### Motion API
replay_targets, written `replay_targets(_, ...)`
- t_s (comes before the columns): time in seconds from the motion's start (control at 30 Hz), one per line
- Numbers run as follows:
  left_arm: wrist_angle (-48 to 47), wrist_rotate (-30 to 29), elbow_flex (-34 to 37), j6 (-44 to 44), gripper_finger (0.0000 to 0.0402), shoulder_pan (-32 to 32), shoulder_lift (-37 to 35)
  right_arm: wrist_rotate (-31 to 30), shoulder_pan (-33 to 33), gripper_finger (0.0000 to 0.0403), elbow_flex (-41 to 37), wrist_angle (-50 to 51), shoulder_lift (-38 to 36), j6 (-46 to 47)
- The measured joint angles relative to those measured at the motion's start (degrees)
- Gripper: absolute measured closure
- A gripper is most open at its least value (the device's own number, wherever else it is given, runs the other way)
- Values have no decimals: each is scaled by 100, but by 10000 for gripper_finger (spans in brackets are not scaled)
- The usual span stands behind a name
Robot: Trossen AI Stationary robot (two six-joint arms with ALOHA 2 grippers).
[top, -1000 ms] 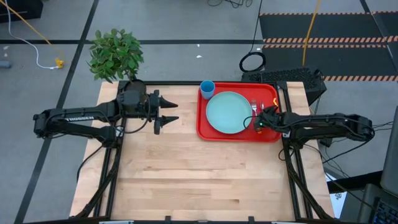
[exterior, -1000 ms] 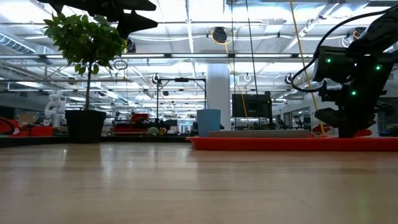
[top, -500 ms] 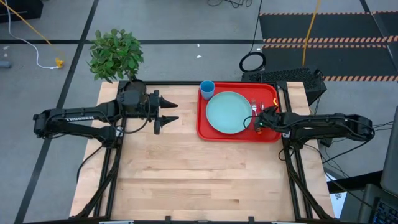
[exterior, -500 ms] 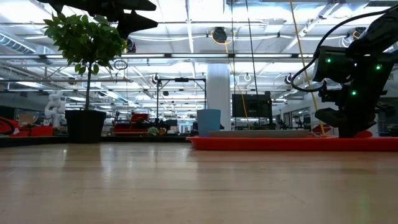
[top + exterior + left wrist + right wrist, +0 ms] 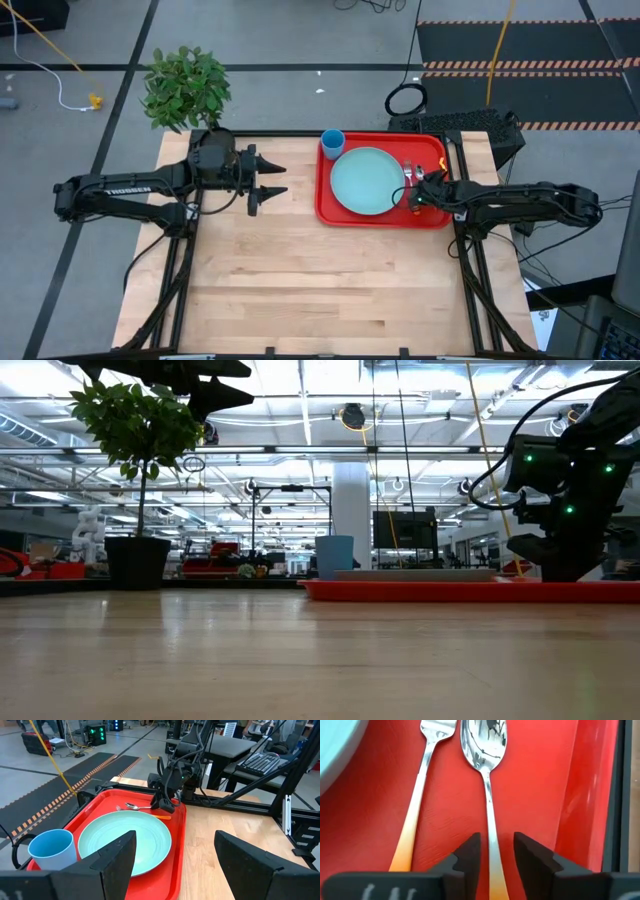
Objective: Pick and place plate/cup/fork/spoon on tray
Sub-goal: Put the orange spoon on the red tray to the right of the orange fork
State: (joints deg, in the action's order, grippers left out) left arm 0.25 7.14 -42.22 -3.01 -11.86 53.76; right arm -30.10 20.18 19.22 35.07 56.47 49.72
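The red tray (image 5: 325, 210) lies at the table's far right. On it are the teal plate (image 5: 367, 181), the blue cup (image 5: 333, 143) at its far left corner, the fork (image 5: 422, 790) and the spoon (image 5: 487, 780). Fork and spoon lie flat side by side, to the right of the plate. My right gripper (image 5: 494, 855) is low over the tray and slightly open. Its fingers stand on either side of the spoon's handle with a gap showing on each side. My left gripper (image 5: 265, 180) is open and empty above the table's far left part.
A potted plant (image 5: 185, 85) stands at the table's far left corner. The tray's raised rim (image 5: 592, 795) runs close beside the spoon on its right. Bare wood (image 5: 320, 280) fills the table's middle and near part.
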Motion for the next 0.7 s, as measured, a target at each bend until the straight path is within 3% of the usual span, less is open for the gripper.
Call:
replay_targets(0.23, 0, 0, 0, 0, 131, 0, 0, -86, 0, 273, 0, 0, 1, 56)
replay_targets(0.7, 0, 0, 0, 15, 131, 0, 0, 186, 0, 301, 7, -20, -11, 83)
